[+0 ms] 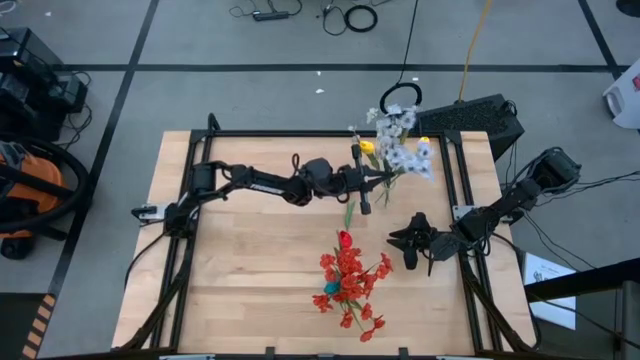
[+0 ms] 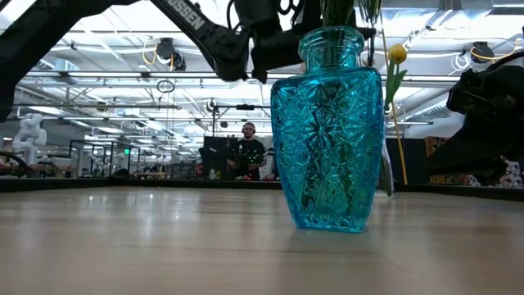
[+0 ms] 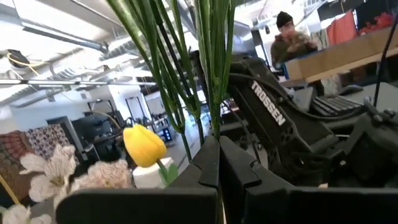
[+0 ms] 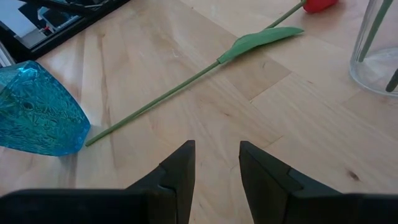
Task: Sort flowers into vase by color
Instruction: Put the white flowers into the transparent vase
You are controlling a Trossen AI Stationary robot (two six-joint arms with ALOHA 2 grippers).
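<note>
A blue glass vase [image 2: 327, 131] stands on the table with red flowers [image 1: 348, 282] in it. Toward the back, just right of centre, a yellow tulip [image 3: 144, 144] and whitish blossoms [image 1: 408, 150] stand in a clear vase [image 4: 379, 56]. A red tulip [image 4: 320, 5] lies on the table, its stem [image 4: 155, 102] running toward the blue vase. My left gripper [image 3: 217, 163] is shut, raised beside the clear vase, with green stems [image 3: 211, 74] rising just past its tips. My right gripper [image 4: 214, 168] hovers open over bare wood near the right edge [image 1: 405, 240], with nothing between its fingers. My left gripper's shut fingertips [image 3: 208, 158] stand level at the foot of the green stems [image 3: 214, 127]. I cannot tell whether they pinch or touch a stem, since the fingers themselves hide that spot.
A black rail frame [image 1: 300, 134] borders the tabletop. A dark box [image 1: 480, 118] sits past the far right corner. Bare wood [image 1: 250, 260] stretches left of the blue vase. A person [image 2: 248, 152] stands in the room behind the table.
</note>
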